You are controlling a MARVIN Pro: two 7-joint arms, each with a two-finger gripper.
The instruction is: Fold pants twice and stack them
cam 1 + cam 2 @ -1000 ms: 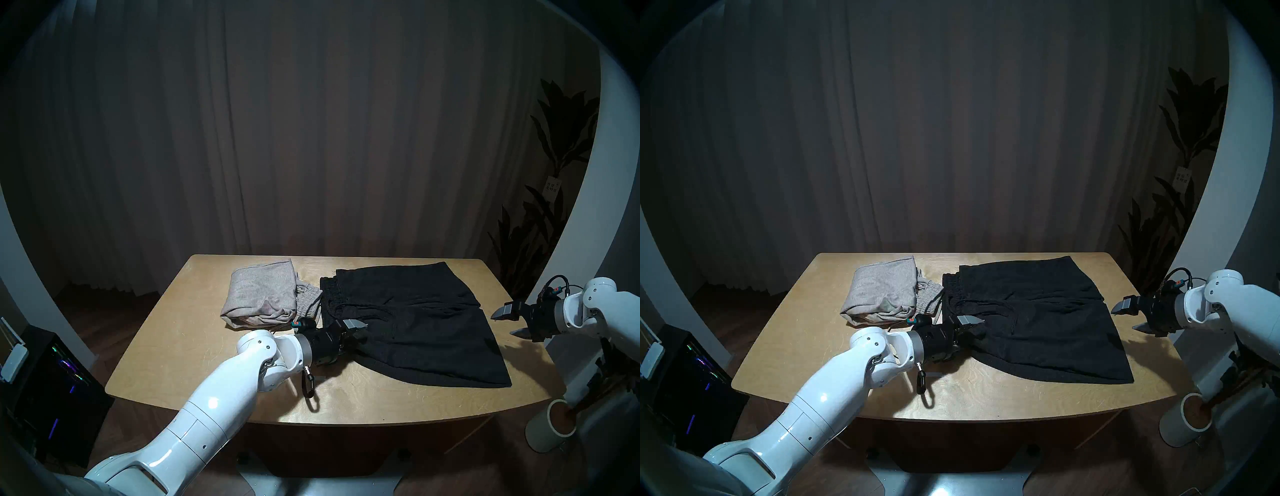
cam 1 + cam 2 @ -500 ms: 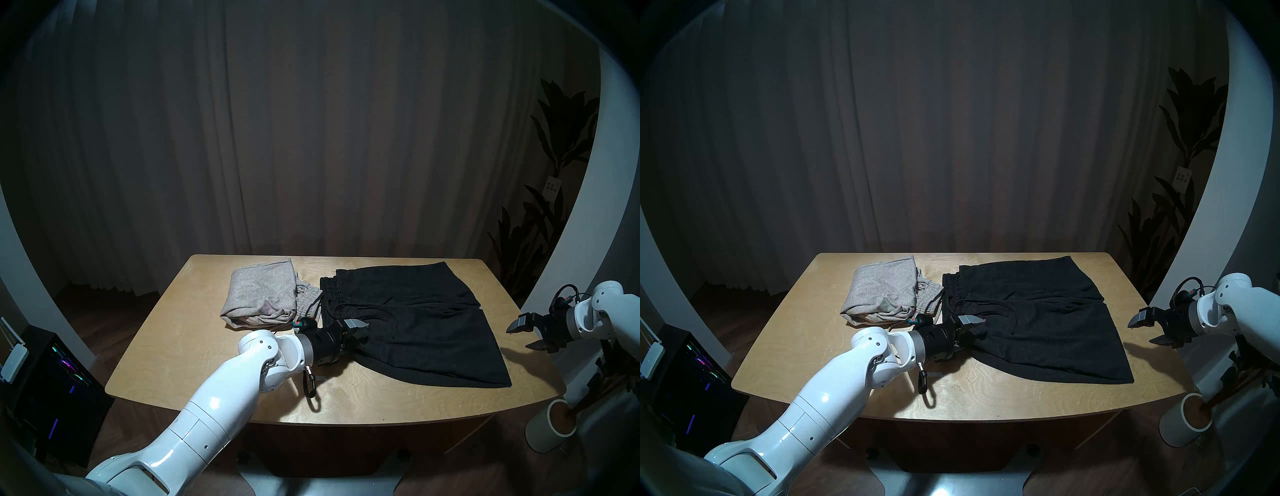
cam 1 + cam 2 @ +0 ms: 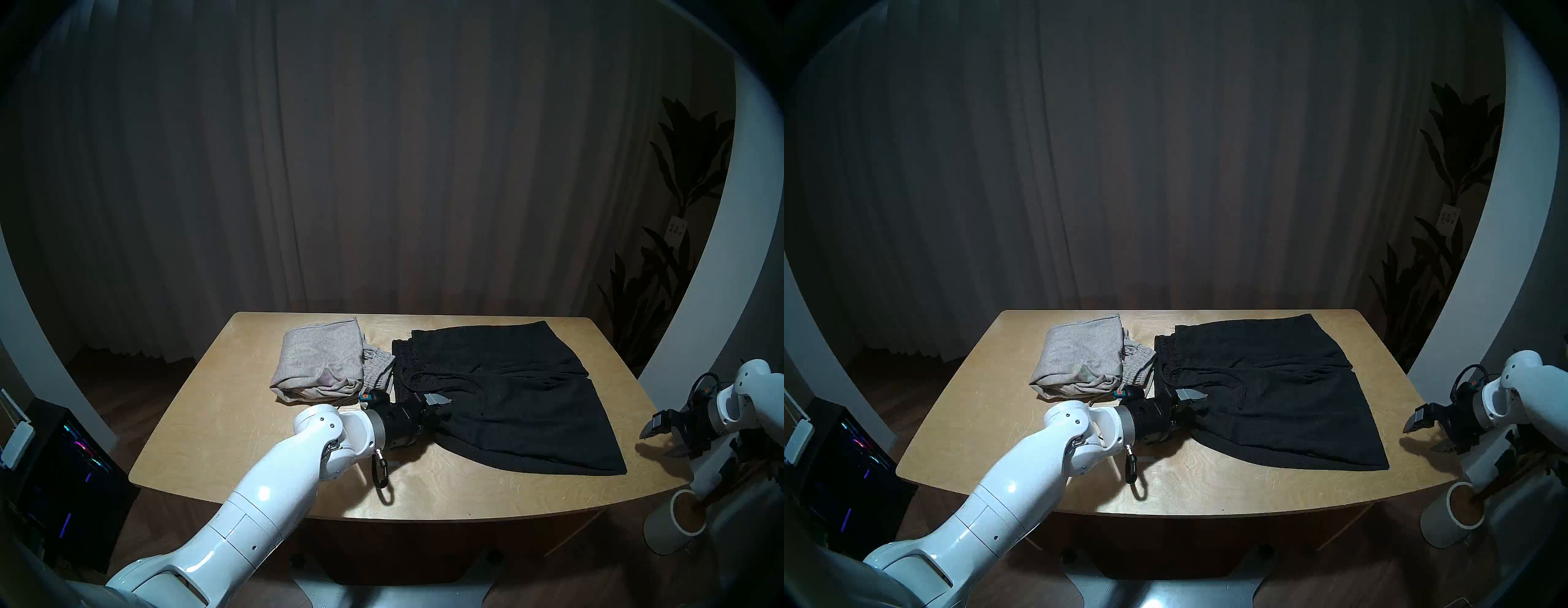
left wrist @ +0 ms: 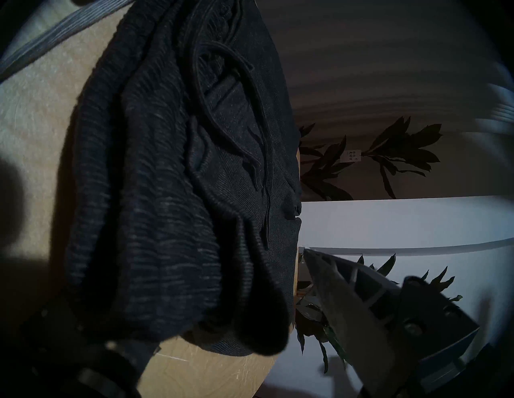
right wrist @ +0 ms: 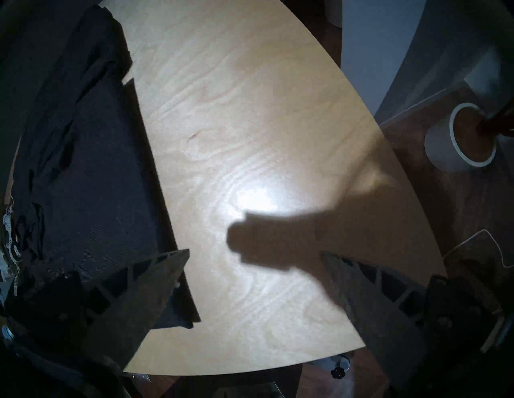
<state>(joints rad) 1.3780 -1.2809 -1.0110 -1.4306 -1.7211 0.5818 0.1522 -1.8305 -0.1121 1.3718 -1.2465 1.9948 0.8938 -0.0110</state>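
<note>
Right gripper (image 3: pixel 662 439) has pulled back off the table's right edge and dipped lower vs the earlier frames; L arm hasn't shifted, though its upper finger now sits a bit lower on the cloth.

R jaws spread wide, nothing btwn them. In the right wrist view both fingers (image 5: pixel 150 280) frame bare wooden table (image 5: pixel 250 125), w/ the black pants (image 5: pixel 83 180) off to the left finger's side, hem edge running just under that fingertip; can't tell if it touches. A white plant pot stands on the floor beyond the other finger.

Left gripper (image 3: pixel 439 408) is at the near-left corner of the black pants (image 3: pixel 509 399), around the waistband end. Upper grey finger (image 3: pixel 437 399) lies over the cloth, bunched fabric rides up btwn the jaws. Left wrist view: gathered waistband and black cord (image 4: pixel 222 69) fill the space beside the one visible finger (image 4: pixel 361 305); a gap shows btwn that finger and the cloth, the other finger is hidden, so can't tell if the grip is closed or just straddling.

Black pants lie spread flat across the table's right half. Grey pants (image 3: pixel 322 361) sit folded in a bundle far-left of the L jaws, waistband poking out toward the black ones, near but apart from the gripper.
</note>
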